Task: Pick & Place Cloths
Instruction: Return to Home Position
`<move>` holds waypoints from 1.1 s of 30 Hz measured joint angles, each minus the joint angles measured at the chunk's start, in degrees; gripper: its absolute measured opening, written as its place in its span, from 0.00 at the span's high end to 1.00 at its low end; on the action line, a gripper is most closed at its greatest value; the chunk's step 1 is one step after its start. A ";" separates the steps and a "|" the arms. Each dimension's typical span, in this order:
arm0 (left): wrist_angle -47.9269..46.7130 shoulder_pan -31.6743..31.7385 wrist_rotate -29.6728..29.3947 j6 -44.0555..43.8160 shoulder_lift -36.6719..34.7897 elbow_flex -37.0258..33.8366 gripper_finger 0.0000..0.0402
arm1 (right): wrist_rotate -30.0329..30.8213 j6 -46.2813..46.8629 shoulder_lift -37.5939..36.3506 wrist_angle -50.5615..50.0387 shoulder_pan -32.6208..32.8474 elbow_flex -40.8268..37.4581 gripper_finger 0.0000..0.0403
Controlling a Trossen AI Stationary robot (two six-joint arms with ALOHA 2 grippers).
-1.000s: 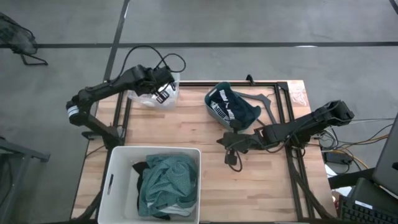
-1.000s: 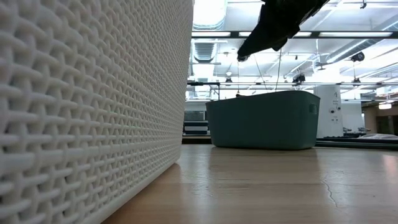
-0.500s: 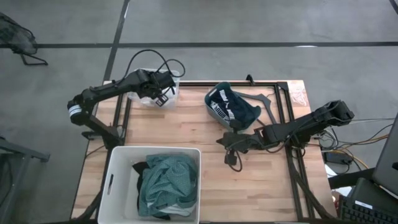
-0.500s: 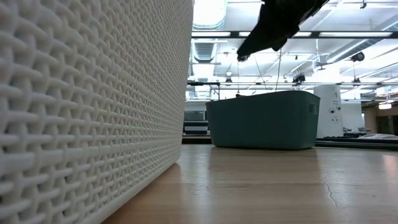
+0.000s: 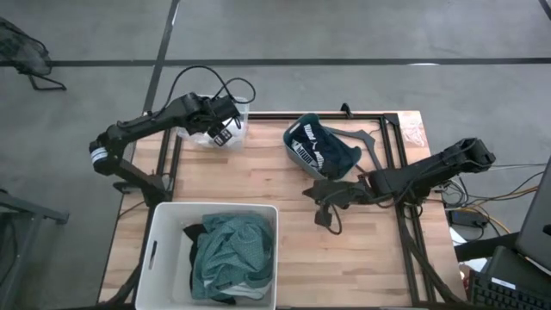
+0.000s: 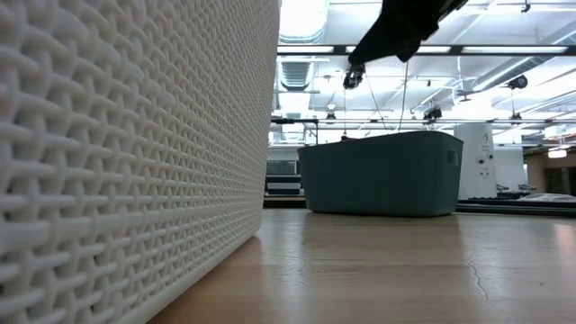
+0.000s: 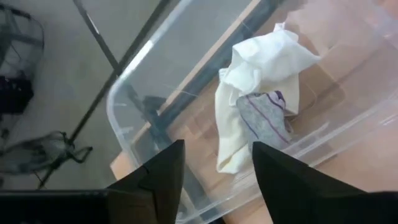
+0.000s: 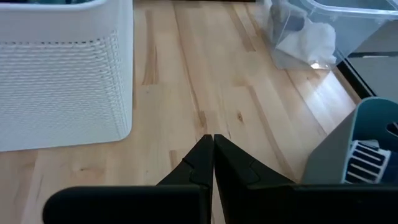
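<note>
White and grey cloths [image 7: 261, 93] lie in clear bin [image 7: 132, 70]; left gripper [image 7: 217, 150] above them, spread, empty.

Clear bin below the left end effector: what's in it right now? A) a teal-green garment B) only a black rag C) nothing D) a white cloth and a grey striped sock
D: the left wrist view shows a white cloth and a grey striped sock bunched together inside the clear bin, beyond the open left end effector.
</note>
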 joint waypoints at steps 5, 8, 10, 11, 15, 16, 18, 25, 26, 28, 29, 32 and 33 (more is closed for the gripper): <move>0.55 -1.23 0.79 1.05 -3.04 -0.07 0.61 | 0.01 0.68 -2.88 -1.92 0.20 -0.04 0.98; 3.75 -3.29 6.57 0.78 -6.24 -0.67 0.71 | 0.10 0.74 -4.34 -1.62 1.18 -0.14 0.98; 9.18 -5.85 12.96 0.63 -8.98 -1.65 0.79 | 0.09 0.39 -4.95 0.36 2.21 -0.67 0.98; 12.55 -7.35 15.88 0.24 -10.35 -2.51 0.83 | -0.05 0.14 -5.22 2.20 2.81 -1.17 0.98; 34.45 -15.71 23.41 -1.15 -15.23 -10.43 0.97 | -2.96 -1.72 -5.05 14.56 5.02 -5.01 0.98; 40.04 -17.88 26.60 0.68 -16.05 -12.83 0.98 | -4.13 -2.51 -5.05 17.28 5.41 -6.32 0.98; 49.53 -21.94 34.38 3.95 -17.67 -17.40 0.97 | -6.17 -3.15 -5.23 22.60 5.90 -8.45 0.98; 61.02 -30.20 33.32 4.56 -26.19 -30.51 0.98 | -6.52 -1.93 -12.26 24.66 8.52 -14.52 0.98; 61.26 -30.62 32.42 3.85 -27.52 -32.27 0.98 | -6.56 -1.23 -13.26 24.81 8.93 -15.21 0.98; 63.38 -30.95 31.95 2.46 -30.50 -35.91 0.98 | -6.59 -1.03 -15.76 24.72 10.08 -16.76 0.98; 64.17 -30.95 31.93 2.04 -32.03 -37.66 0.97 | -6.49 -1.65 -16.96 24.89 10.64 -17.41 0.98; 67.94 -30.92 31.74 2.54 -36.21 -43.42 0.97 | -6.48 -4.56 -20.47 24.79 12.11 -19.26 0.98; 69.38 -30.92 31.74 2.71 -37.66 -45.28 0.97 | -6.52 -5.11 -21.65 24.78 12.42 -19.68 0.98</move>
